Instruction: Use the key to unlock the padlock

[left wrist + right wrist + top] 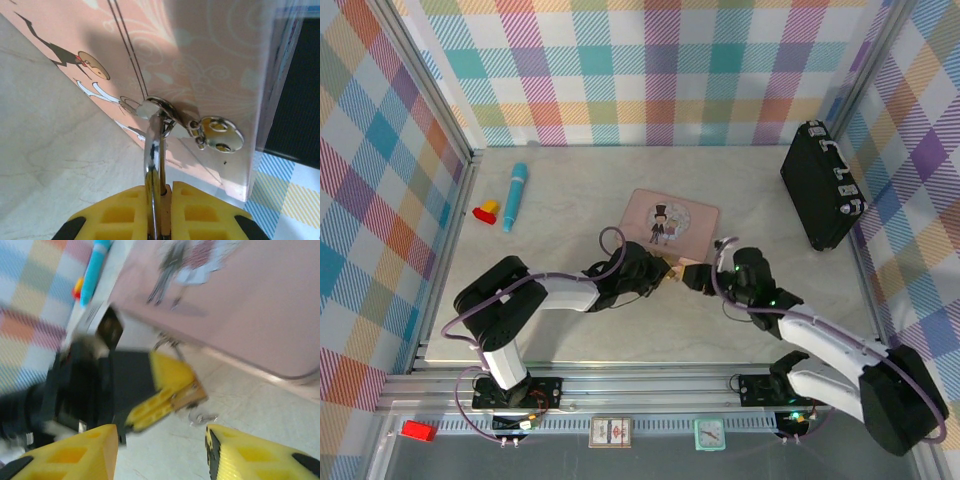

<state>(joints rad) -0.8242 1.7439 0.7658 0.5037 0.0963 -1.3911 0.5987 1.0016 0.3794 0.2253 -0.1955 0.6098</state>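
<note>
Grippers meet on the worktop point(570, 200) just in front of the pink tin point(670, 215) in the overhead view. The left gripper point(665, 272) and right gripper point(700, 278) are nearly tip to tip, with the padlock point(684, 265) between them. From the left wrist, yellow fingers point(200, 210) are clenched on the padlock's chrome shackle point(152, 155), and the tin's metal latch plate sits just beside its top. From the right wrist, in a blurred frame, the right gripper point(161, 445) stands released, grasping nothing.
</note>
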